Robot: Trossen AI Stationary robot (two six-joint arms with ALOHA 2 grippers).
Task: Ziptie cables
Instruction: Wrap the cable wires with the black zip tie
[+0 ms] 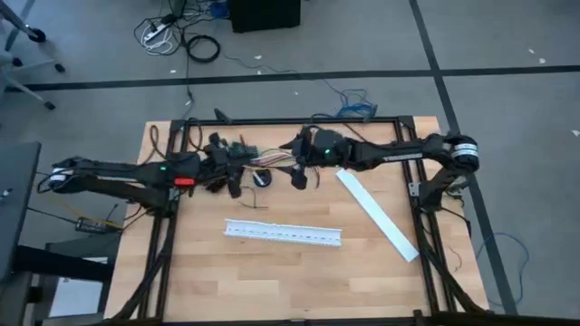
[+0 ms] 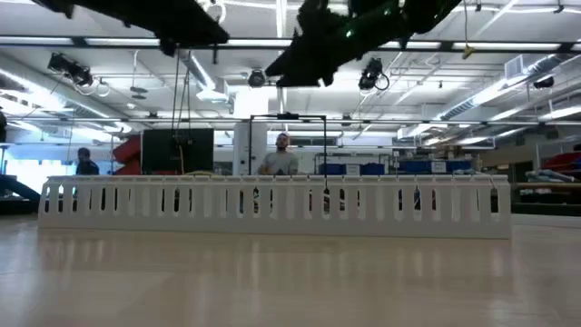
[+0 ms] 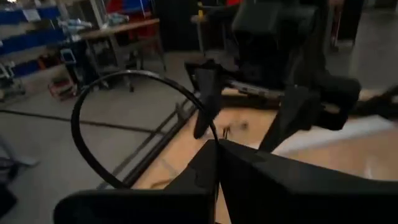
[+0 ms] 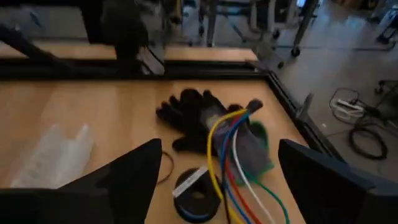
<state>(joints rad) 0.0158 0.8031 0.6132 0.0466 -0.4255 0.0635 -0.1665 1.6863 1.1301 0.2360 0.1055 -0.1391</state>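
The two arms are met above the far middle of the bench [image 1: 272,272]. The ziptie [image 3: 118,121] is seen bent into a loop and pinched in the closed jaws of the left gripper [image 1: 234,172]. The cables [image 4: 227,168] are seen running out between the wide-open jaws of the right gripper [image 1: 299,167], over a black glove [image 4: 193,118] and a tape roll [image 4: 194,196]. A white slotted channel [image 1: 283,234] is laid nearer the front.

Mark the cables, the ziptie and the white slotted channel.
cables [image 4: 231,163]: right wrist view, on the coloured strands' middle.
ziptie [image 3: 84,102]: left wrist view, on the black loop's curved side.
white slotted channel [image 1: 283,233]: high view, mid-length.
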